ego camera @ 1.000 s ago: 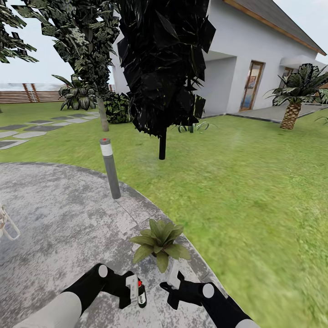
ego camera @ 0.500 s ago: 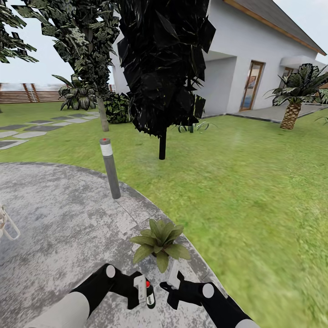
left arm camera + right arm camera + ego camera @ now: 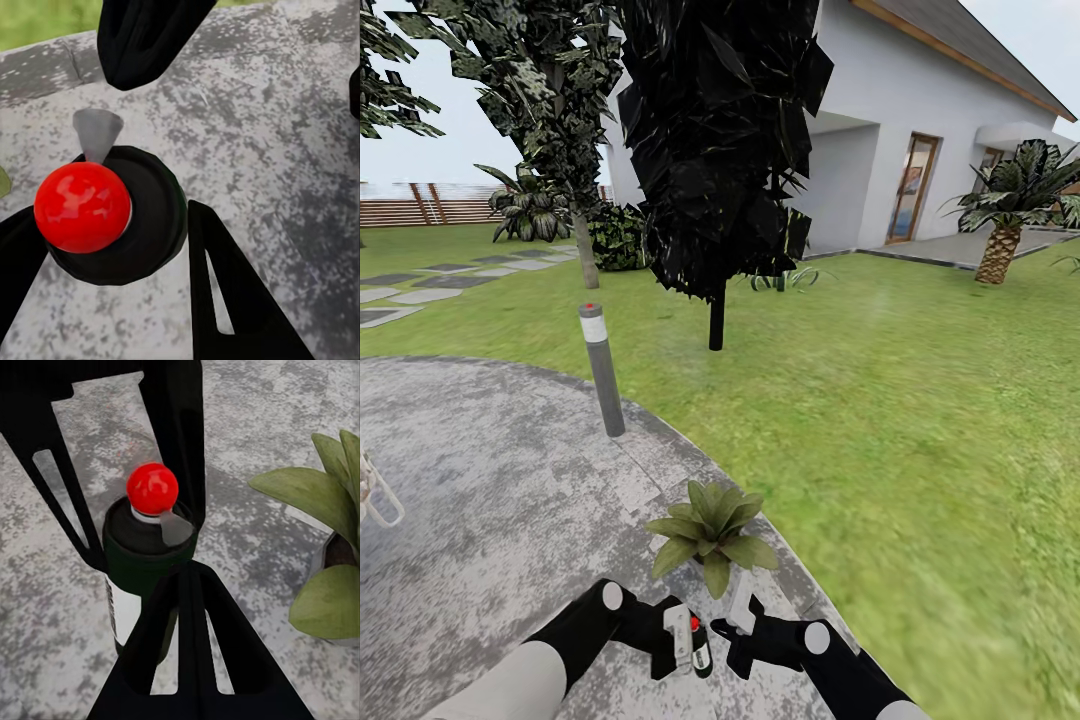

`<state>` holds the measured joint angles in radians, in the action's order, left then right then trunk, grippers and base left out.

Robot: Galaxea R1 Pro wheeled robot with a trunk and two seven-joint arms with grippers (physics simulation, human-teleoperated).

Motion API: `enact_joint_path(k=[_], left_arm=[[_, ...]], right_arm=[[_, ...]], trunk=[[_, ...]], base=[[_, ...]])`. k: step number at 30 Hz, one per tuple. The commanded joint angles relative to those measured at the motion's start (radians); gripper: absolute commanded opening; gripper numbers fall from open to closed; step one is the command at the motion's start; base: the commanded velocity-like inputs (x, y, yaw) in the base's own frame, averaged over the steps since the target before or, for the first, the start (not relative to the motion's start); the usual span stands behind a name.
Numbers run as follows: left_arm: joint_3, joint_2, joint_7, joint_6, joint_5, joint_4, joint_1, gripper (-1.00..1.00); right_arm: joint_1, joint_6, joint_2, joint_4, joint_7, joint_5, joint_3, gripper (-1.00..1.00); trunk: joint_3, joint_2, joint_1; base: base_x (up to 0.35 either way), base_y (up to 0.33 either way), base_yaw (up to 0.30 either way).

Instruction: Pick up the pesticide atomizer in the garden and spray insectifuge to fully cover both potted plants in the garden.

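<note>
Atomizer (image 3: 699, 650) is standing upright between the fingers of the left gripper (image 3: 685, 645), low in the head view, over the grey patio (image 3: 480, 470). The left jaws are closing on it from both sides: in the left wrist view the red top (image 3: 81, 207) and the dark round body (image 3: 120, 217) are sitting between the two black fingers (image 3: 225, 292). In the right wrist view the bottle (image 3: 142, 562) is showing its red ball (image 3: 152, 488), a small grey nozzle and a white label on its side.

The right gripper (image 3: 740, 615) is hanging just beside the atomizer, apart from it, and I cannot tell how wide its jaws are.

One potted plant (image 3: 710, 535) is standing on the patio edge, near and just beyond both grippers; its broad green leaves (image 3: 322, 547) are also appearing in the right wrist view, close to the bottle. A grey bollard lamp (image 3: 602, 370) is standing farther back at the patio border. Behind it the lawn (image 3: 920, 400) is spreading toward dark trees (image 3: 715, 150), a palm (image 3: 1015, 205), a white house (image 3: 920, 130) and a brown fence (image 3: 420, 210).
</note>
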<state>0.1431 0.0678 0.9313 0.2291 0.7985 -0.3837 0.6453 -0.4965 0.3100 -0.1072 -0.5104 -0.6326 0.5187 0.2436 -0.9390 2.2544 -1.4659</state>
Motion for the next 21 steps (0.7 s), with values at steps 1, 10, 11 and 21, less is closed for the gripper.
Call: enact_joint_path(k=[1, 10, 11, 21], left_arm=[[0.0, 0.001, -0.001, 0.007, 0.008, -0.001, 0.0, -1.0], [-0.002, 0.012, -0.002, 0.007, 0.007, 0.006, -0.001, -1.0], [-0.002, 0.015, -0.002, 0.007, 0.007, 0.006, -0.001, -1.0], [-0.002, 0.03, -0.002, 0.007, 0.006, 0.005, -0.001, -1.0]], right_arm=[[0.0, 0.006, 0.0, -0.001, 0.001, 0.01, -0.001, -1.0], [0.0, 0.006, 0.0, -0.002, 0.001, 0.01, -0.001, -1.0], [0.0, 0.006, 0.0, -0.002, 0.001, 0.01, -0.001, -1.0], [0.0, 0.007, 0.0, -0.002, 0.001, 0.01, -0.001, -1.0]], trunk=[[-0.001, 0.0, 0.0], [-0.001, 0.0, 0.0], [-0.001, 0.0, 0.0], [-0.001, 0.0, 0.0]], base=[[0.0, 0.0, 0.0], [0.0, 0.0, 0.0], [0.0, 0.0, 0.0], [0.0, 0.0, 0.0]])
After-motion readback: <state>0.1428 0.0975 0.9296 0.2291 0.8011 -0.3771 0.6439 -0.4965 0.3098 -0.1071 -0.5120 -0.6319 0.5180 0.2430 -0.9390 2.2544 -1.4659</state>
